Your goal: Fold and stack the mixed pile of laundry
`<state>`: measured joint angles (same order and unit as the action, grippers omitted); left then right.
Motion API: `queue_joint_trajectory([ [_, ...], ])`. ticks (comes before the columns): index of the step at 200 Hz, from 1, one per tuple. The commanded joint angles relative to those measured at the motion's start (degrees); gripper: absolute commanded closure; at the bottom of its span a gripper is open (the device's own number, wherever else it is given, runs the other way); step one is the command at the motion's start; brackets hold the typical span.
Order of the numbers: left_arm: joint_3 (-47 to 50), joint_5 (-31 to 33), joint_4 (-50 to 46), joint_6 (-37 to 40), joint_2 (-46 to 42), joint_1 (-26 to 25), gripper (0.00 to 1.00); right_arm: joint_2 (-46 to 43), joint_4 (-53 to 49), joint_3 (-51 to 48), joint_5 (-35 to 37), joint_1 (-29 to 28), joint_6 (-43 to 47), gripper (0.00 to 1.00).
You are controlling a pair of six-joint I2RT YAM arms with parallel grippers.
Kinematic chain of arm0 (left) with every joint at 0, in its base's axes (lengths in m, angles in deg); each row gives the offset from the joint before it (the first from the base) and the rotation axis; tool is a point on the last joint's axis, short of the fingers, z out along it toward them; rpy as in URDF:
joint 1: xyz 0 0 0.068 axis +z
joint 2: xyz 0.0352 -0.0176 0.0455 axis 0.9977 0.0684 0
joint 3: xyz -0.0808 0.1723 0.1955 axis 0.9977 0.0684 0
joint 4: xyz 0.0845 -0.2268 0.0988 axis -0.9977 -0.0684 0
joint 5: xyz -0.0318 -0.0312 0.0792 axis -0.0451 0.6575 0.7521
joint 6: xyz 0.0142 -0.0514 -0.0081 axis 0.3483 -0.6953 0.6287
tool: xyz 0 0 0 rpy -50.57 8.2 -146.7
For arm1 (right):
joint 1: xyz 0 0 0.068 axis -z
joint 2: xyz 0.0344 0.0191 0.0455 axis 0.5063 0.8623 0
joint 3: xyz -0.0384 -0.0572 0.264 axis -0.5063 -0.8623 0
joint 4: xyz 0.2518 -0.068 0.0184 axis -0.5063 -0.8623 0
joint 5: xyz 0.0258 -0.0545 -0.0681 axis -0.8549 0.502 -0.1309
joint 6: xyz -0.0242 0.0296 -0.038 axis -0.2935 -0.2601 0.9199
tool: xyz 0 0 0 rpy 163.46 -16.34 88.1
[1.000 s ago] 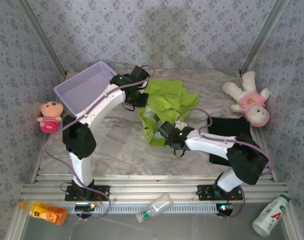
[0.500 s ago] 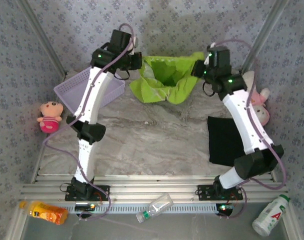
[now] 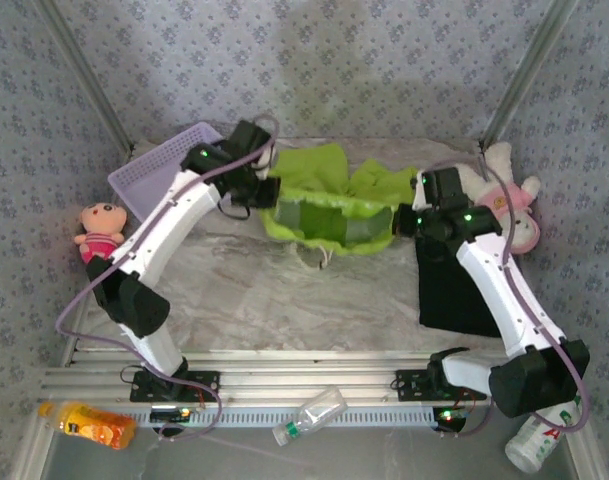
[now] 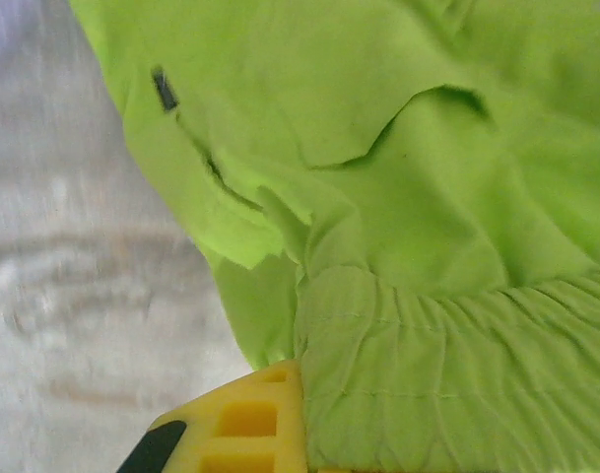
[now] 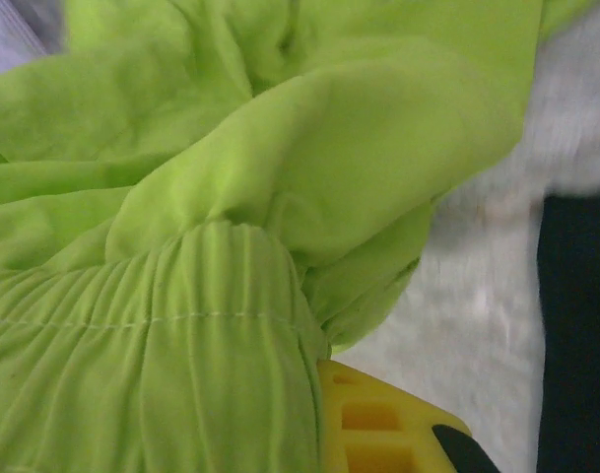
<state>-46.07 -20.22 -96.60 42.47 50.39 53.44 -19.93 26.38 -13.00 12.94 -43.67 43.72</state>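
Lime-green garment [image 3: 329,205] held in mid-air over table [image 3: 264,290], left jaws and right jaws clamped on its ends

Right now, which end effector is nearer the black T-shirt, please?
Right. The right end effector is at the far corner of the black T-shirt; the left end effector is near the basket.

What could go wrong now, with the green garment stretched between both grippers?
1. The left gripper and right gripper pinch only the gathered edge of the green garment; it may slip out.
2. The right arm passes over the folded black shirt; lowering it could rumple the shirt.
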Motion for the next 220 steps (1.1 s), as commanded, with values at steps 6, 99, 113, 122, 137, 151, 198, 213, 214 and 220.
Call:
queue_joint_trajectory([
  [6,8.4,4.1,1.7,-6.3,-1.4,1.6,1.0,2.1,-1.9,-2.5,-1.5,2.2,-2.9,1.0],
  [99,-77.7,4.7,-10.8,-4.2,34.3,5.3,1.0,26.7,8.6,46.1,-7.3,6.2,-1.8,1.0],
  [113,-69.2,2.9,-0.9,-2.0,26.5,5.0,1.0,22.1,20.0,45.5,-7.4,6.3,-1.7,1.0],
  [122,-62.6,3.2,5.7,0.5,21.2,4.1,1.0,18.4,26.7,43.3,-5.7,6.4,-1.1,1.0],
  [137,-52.8,4.3,15.0,3.1,13.3,3.2,1.0,13.2,36.2,38.8,-4.4,6.9,0.4,1.0],
  [151,-47.7,5.5,20.0,4.5,8.1,3.2,1.0,9.6,41.3,34.3,-3.8,7.8,2.3,1.0],
  [198,-18.8,11.6,18.7,7.8,-5.7,1.2,1.0,-1.1,34.2,14.6,-9.1,10.4,2.0,1.0],
  [213,0.4,14.6,19.7,3.5,-13.2,0.1,1.0,-6.3,27.3,4.4,-9.9,10.2,-0.1,1.0],
  [214,1.9,14.7,19.9,3.1,-13.7,-0.1,1.0,-6.7,26.7,3.7,-9.9,10.3,-0.3,1.0],
  [220,9.9,15.2,20.7,0.3,-16.9,-0.6,1.0,-8.9,23.0,-1.1,-10.0,10.3,-1.8,1.0],
])
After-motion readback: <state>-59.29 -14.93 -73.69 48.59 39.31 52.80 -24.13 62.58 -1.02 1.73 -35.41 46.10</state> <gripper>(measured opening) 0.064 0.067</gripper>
